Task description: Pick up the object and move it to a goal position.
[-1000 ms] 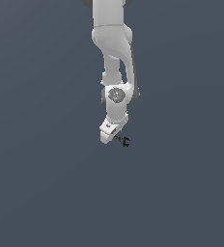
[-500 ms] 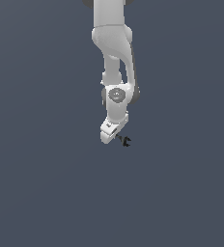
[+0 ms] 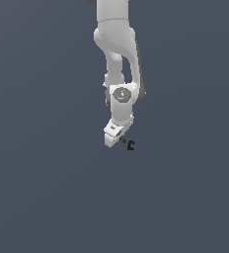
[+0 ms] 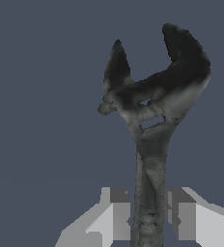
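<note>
pictured: white gripper (image 3: 120, 140) clamped on the shaft of the small black wrench (image 3: 128, 144), the fingers (image 4: 119, 212) pressed against either side of the handle in the wrist view. forked open jaw of the tool projecting past the fingertips, pointing away from the arm and toward the exterior view's right. held low beneath the downward-reaching arm (image 3: 117, 54), against plain dark grey ground (image 3: 42, 188); impossible to tell from either view whether the tool is touching that surface or hanging just clear of it, with no shadow or edge to judge by.

judged from these views: grasp done, with the shaft seated squarely between the pads and no visible tilt or slip. left to do: the carry to the goal position. no goal marker visible in either view, so no way to say which direction or how far the remaining travel runs. likely risk during the carry: the long head end swinging about the narrow grip point on the handle, given how much of the tool sticks out beyond the fingers.
</note>
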### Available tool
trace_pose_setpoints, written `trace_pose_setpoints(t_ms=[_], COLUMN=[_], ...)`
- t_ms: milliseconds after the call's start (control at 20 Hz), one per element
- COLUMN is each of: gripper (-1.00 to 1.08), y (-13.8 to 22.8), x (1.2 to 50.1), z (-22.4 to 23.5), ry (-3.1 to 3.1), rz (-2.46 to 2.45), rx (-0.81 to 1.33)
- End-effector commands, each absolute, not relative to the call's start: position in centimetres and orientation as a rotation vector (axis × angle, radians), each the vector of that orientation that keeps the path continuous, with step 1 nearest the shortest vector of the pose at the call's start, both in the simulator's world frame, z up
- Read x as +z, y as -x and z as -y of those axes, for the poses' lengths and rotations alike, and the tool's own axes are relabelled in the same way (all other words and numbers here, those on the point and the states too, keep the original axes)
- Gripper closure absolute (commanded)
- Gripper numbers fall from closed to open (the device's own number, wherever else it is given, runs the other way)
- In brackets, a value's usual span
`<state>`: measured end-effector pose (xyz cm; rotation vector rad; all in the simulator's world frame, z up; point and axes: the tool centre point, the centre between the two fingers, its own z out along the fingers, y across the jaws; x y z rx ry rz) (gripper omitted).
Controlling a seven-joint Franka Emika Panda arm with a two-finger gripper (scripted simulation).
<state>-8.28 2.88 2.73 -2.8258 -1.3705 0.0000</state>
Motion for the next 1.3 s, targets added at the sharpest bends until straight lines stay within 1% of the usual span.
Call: trace_pose_setpoints(t_ms=[0, 350, 1250], gripper=[1.08, 1.08, 1.08], y=[7.8, 5.7, -1.6], x=[3.9, 8.7, 24.6], z=[-3.3, -5.2, -11.4], ry=[2.826, 2.825, 2.827], rz=[1.371, 1.370, 1.365], rx=[-0.002, -0.002, -0.001])
